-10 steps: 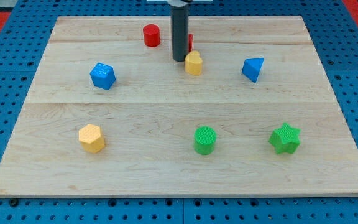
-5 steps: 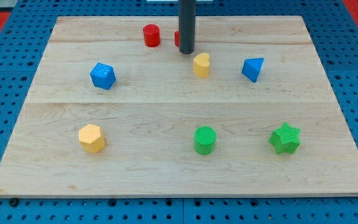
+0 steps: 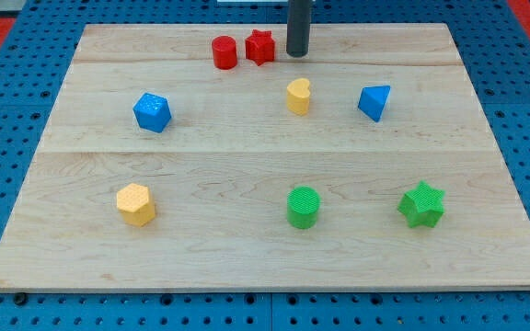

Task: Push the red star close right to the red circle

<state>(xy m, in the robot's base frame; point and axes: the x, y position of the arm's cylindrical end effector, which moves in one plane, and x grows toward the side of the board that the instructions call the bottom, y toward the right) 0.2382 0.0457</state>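
The red star [image 3: 259,47] sits just right of the red circle [image 3: 224,52] near the counter [image 3: 247,156] top edge, perhaps touching. My tip [image 3: 297,54] stands just right of the star, apart; this rod end effector grips nothing. The task looks essentially done.

no readable text, labels, numbers anywhere

- Star [image 3: 259,47], circle [image 3: 224,52]: red.
- Two blocks [image 3: 152,112], [image 3: 374,101]: blue.
- Two [image 3: 298,96], [image 3: 135,203]: yellow.
- Two [image 3: 304,206], [image 3: 421,204]: green.
- Desk [image 3: 201,165]: pale wood grain.
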